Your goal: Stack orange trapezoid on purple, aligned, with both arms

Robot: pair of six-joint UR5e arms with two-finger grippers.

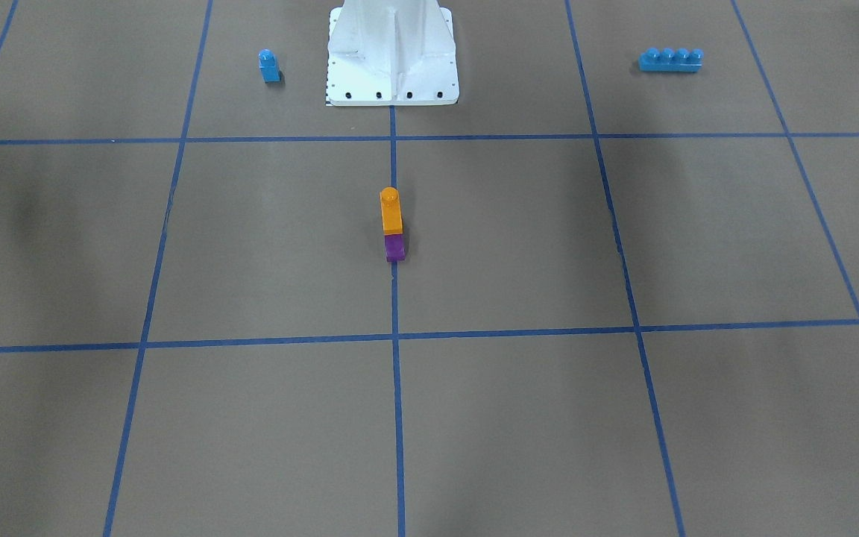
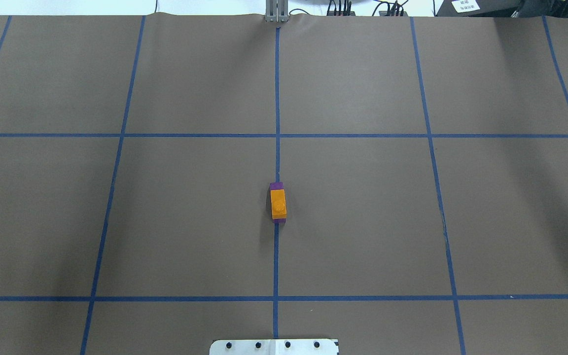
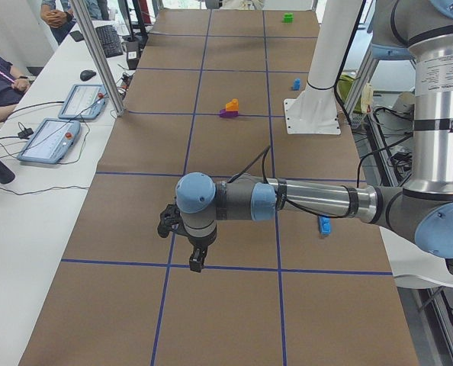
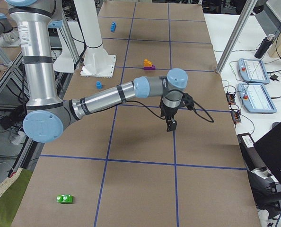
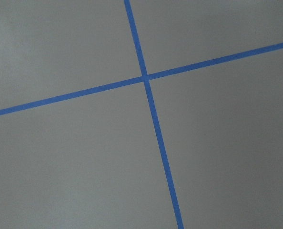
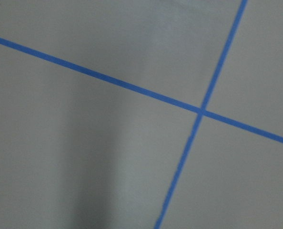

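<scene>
Orange trapezoid [image 1: 391, 212] sits on top of the purple [image 1: 395, 248], stud up, on the desk [image 1: 549, 418] straight out in front of the white pedestal [image 1: 392, 56]. The stack is on the ctr blue tape line [image 2: 276, 256] running out from the pedestal. In the overhead view a thin purple edge shows past the orange at both ends, more at the end away from the pedestal. Long sides look flush. Nothing touches the stack.

Left arm [image 3: 303, 202] reaches out over the desk well off to the robot's left of the pedestal. Left end effector [image 3: 197, 263] points down above a tape crossing, apart from the desk. Seen in the side view only, so can't tell if it's clenched or released. Right arm [image 4: 107, 99] does likewise well off to the pedestal's other side. Right end effector [image 4: 170, 126] points down, near a tape line, and its state can't be told either. Both are far from the stack. Wrist cams show only brown desk cover w/ crossing tape lines.

Small blue block [image 1: 268, 66] stands just beside the pedestal on the robot's right. Long blue brick [image 1: 670, 60] lies farther out from the pedestal on the robot's left. Green piece [image 4: 64, 199] lies far from the pedestal, toward the desk's end on the robot's right.
</scene>
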